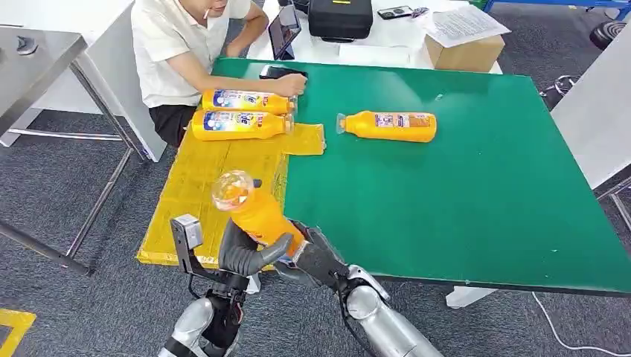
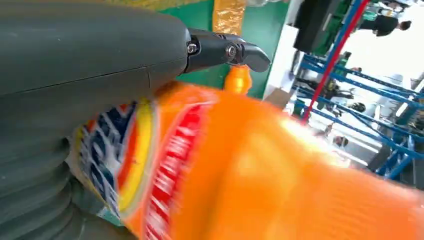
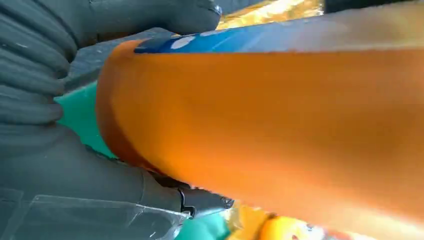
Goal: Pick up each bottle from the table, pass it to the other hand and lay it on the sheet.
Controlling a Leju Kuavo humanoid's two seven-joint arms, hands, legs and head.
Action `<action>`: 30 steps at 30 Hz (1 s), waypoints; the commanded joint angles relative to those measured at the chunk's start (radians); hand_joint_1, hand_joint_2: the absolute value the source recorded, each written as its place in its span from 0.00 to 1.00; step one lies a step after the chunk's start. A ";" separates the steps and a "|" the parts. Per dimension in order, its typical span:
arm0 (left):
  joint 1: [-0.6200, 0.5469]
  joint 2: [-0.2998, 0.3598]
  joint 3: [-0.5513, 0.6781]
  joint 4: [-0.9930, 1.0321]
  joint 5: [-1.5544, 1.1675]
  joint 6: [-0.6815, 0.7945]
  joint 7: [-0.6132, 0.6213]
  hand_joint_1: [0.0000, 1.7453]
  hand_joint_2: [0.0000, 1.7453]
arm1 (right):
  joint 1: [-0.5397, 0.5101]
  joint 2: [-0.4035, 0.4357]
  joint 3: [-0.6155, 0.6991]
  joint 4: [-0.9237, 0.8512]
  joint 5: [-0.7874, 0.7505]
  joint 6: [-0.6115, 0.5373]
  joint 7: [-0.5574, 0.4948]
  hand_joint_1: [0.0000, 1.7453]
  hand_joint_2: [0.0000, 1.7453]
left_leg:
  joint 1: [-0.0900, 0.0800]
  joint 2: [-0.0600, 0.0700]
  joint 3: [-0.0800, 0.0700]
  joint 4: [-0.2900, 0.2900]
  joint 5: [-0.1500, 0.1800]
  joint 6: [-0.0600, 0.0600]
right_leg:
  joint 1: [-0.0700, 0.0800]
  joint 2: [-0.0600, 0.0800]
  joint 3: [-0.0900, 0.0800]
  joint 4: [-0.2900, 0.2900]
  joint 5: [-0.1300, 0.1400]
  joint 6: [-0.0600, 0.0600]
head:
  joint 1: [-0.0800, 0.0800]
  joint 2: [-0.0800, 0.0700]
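Head view: held bottle tilted above the near edge of the yellow sheet, gripped low by the right hand. Two bottles lying on the sheet's far end, a fourth bottle on the green desk. Seated person beyond, hand on a phone.

Left wrist view: fingers stretched out beside the blurred label; blue racks behind.

Right wrist view: thumb and fingers clamped around the orange body, up close.

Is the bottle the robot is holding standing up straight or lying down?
Neither: the held bottle is tilted, its clear end raised above the yellow sheet, lower end gripped by the right hand.
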 commanded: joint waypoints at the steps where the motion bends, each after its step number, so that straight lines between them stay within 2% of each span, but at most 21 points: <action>1: -0.058 0.022 -0.056 0.064 0.007 -0.074 0.035 0.00 1.00 | -0.059 0.000 0.066 0.135 0.060 -0.043 0.017 1.00 1.00 | 0.001 -0.001 0.006 0.000 -0.002 -0.002 | 0.001 -0.001 0.006 0.000 -0.002 -0.002 | 0.000 0.000; 2: -0.064 0.021 -0.056 0.077 0.006 -0.078 0.034 0.00 1.00 | -0.061 0.002 0.067 0.137 0.062 -0.042 0.018 1.00 1.00 | 0.001 -0.001 0.003 -0.001 0.000 -0.001 | 0.001 -0.001 0.003 0.000 -0.001 -0.001 | 0.000 0.000; 6: -0.070 0.023 -0.059 0.087 0.003 -0.080 0.040 0.00 1.00 | -0.061 0.004 0.068 0.139 0.062 -0.041 0.018 1.00 1.00 | 0.001 -0.002 0.006 -0.001 -0.001 -0.003 | 0.001 -0.002 0.006 0.000 -0.002 -0.003 | 0.000 0.000; 7: -0.076 0.022 -0.058 0.097 0.002 -0.083 0.041 0.21 1.00 | -0.063 0.007 0.069 0.140 0.063 -0.039 0.017 1.00 1.00 | 0.000 -0.001 0.002 -0.001 0.000 -0.001 | 0.000 -0.001 0.002 -0.001 -0.001 -0.001 | 0.000 0.000; 8: -0.085 0.017 -0.053 0.122 0.010 -0.103 0.045 1.00 1.00 | -0.070 0.009 0.084 0.140 0.085 -0.055 0.007 1.00 1.00 | 0.001 -0.002 0.005 -0.001 -0.001 -0.002 | 0.001 -0.002 0.005 -0.001 -0.002 -0.002 | 0.000 0.000; 14: -0.117 0.001 -0.041 0.197 0.010 -0.130 0.034 1.00 1.00 | -0.065 0.026 0.108 0.081 0.072 -0.031 -0.008 1.00 1.00 | 0.001 -0.002 0.006 0.000 -0.002 -0.003 | 0.001 -0.001 0.006 0.000 -0.003 -0.003 | 0.000 0.000; 15: -0.117 0.000 -0.041 0.198 0.010 -0.131 0.034 1.00 1.00 | -0.064 0.027 0.110 0.074 0.071 -0.031 -0.008 1.00 1.00 | 0.000 -0.001 0.001 0.000 0.000 -0.001 | 0.001 -0.001 0.001 0.000 -0.001 -0.001 | 0.000 0.000; 17: -0.117 0.000 -0.041 0.198 0.010 -0.131 0.034 1.00 1.00 | -0.064 0.027 0.110 0.074 0.071 -0.031 -0.008 1.00 1.00 | 0.001 -0.001 0.006 0.000 -0.002 -0.002 | 0.001 -0.001 0.006 0.001 -0.003 -0.003 | 0.000 0.000; 22: -0.124 -0.003 -0.040 0.211 -0.015 -0.106 0.018 1.00 1.00 | -0.055 0.030 0.115 0.036 0.047 -0.015 -0.019 0.99 1.00 | 0.001 -0.001 0.004 0.000 -0.002 -0.002 | 0.001 0.000 0.004 0.000 -0.002 -0.002 | 0.000 0.000; 23: -0.123 -0.007 -0.031 0.211 -0.013 -0.100 0.013 1.00 1.00 | -0.050 0.030 0.117 0.024 0.040 -0.008 -0.017 0.88 1.00 | 0.001 -0.001 0.006 0.000 -0.002 -0.003 | 0.001 0.000 0.006 0.000 -0.003 -0.003 | 0.000 0.000; 24: -0.120 -0.009 -0.018 0.204 -0.013 -0.088 0.002 1.00 1.00 | -0.042 0.029 0.120 0.008 0.034 -0.002 -0.016 0.55 1.00 | 0.001 -0.001 0.004 0.000 -0.002 -0.002 | 0.001 0.000 0.004 0.001 -0.002 -0.002 | 0.000 0.000; 25: -0.117 -0.011 -0.009 0.194 -0.015 -0.079 -0.009 1.00 1.00 | -0.033 0.028 0.122 -0.006 0.023 0.006 -0.014 0.00 1.00 | 0.001 -0.001 0.005 0.000 -0.002 -0.003 | 0.001 0.000 0.005 0.001 -0.002 -0.003 | 0.000 0.000; 28: -0.112 -0.004 0.009 0.168 -0.014 -0.073 -0.012 1.00 1.00 | -0.012 0.025 0.127 -0.028 0.012 0.004 -0.017 0.00 1.00 | 0.001 0.000 0.002 0.000 -0.001 -0.001 | 0.001 0.000 0.002 0.001 -0.001 -0.001 | 0.000 0.000; 30: -0.109 -0.005 0.040 0.145 -0.017 -0.042 -0.035 1.00 1.00 | 0.005 0.027 0.118 -0.040 -0.003 -0.015 -0.042 0.00 1.00 | 0.002 -0.001 0.006 0.000 -0.003 -0.003 | 0.002 0.000 0.006 0.001 -0.003 -0.003 | 0.000 0.000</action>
